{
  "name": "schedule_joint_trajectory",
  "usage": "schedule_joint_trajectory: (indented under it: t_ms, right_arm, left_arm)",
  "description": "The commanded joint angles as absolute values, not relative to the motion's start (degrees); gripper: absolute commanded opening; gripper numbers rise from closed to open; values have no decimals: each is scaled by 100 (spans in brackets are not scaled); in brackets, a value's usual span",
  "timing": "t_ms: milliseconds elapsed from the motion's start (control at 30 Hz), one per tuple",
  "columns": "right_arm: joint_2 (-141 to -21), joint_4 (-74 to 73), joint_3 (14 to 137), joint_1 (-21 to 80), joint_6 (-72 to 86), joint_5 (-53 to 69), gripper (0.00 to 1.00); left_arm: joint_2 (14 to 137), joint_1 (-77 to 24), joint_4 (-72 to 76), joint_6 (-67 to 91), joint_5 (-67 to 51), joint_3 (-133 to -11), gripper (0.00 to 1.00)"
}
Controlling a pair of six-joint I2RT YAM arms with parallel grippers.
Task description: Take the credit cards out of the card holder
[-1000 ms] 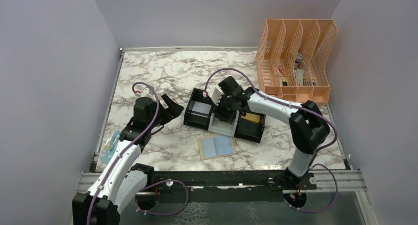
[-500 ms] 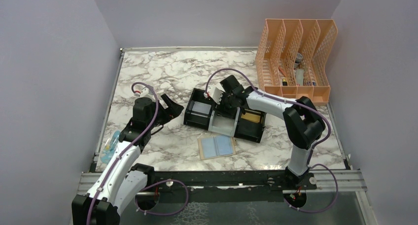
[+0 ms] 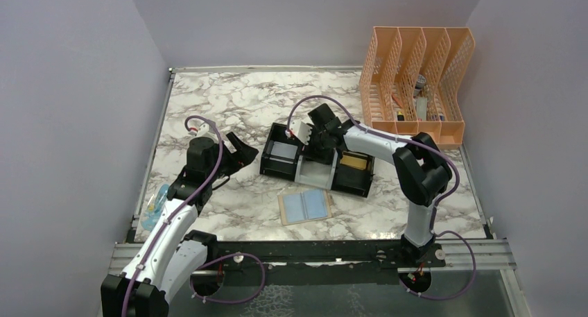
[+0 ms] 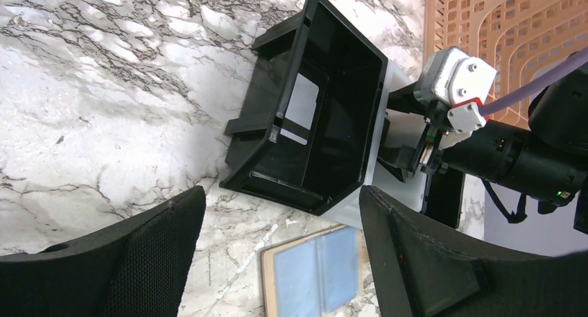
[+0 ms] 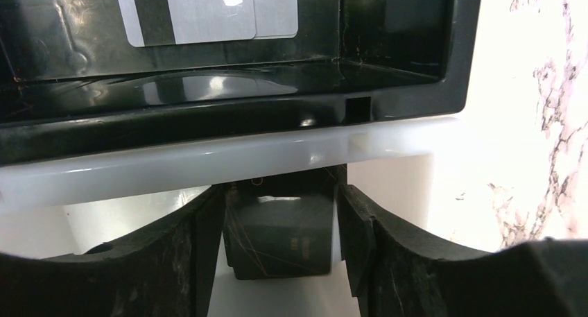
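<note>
The tan card holder lies open and flat on the marble, its bluish pockets up; it also shows in the left wrist view. My right gripper reaches down into the white bin. A dark grey credit card lies between its fingers, with a thin gap on the right side, so the gripper is open. A silvery card rests in the left black bin. A gold card rests in the right black bin. My left gripper hovers open left of the bins, empty.
A peach mesh file organizer stands at the back right with small items inside. A bluish clear object lies at the table's left edge beside my left arm. Lavender walls close in the table on three sides.
The right arm's elbow has swung left and the right gripper has shifted slightly toward the back. Its fingers have widened off the dark grey card. The left arm has not moved.
</note>
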State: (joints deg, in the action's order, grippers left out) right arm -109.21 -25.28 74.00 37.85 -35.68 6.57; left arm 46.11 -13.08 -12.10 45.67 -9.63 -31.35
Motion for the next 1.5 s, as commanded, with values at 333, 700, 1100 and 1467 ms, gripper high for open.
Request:
schedule_joint_trajectory:
  t_ms: [333,700,1100,1467]
  right_arm:
    - [-10694,-2153,7500,3717,-3350,135,71]
    - [-9529,-1848,7306,3724,-1620,770,73]
    - [-7437,-943,4799,3763,3173,3105,51]
    - [-7149,-1424,3740,4398,3522,2014,43]
  left_arm:
    - [4427,-1274,-1314,4543,-949,-3316,84]
    - [4432,-1274,-1372,4447,-1181,-3216,84]
    - [4628,-2468,-1224,4615,-1473,-2675,79]
    - [5339,-4154,-465,5182,-626,-2347,64]
